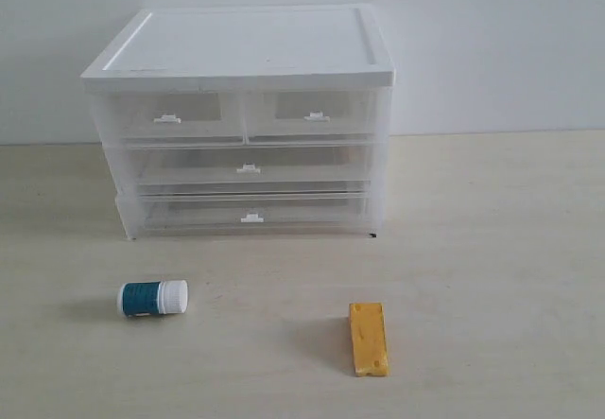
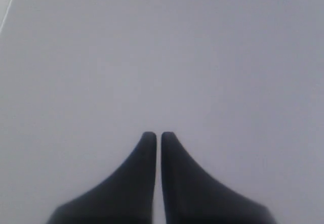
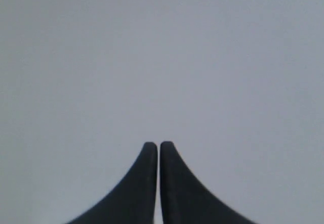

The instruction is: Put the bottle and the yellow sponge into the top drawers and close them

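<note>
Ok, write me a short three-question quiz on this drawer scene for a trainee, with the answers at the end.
1. Pick one. Relative to the cabinet, the bottle is: A) standing on top of it; B) lying on its side on the table in front, left in the exterior view; C) inside a drawer.
2. True or false: one of the top drawers is pulled open.
3. Fill in: the thing lying on the table in front of the cabinet's right half is the ____.
Key: 1 B. 2 False, both are shut. 3 The yellow sponge.
</note>
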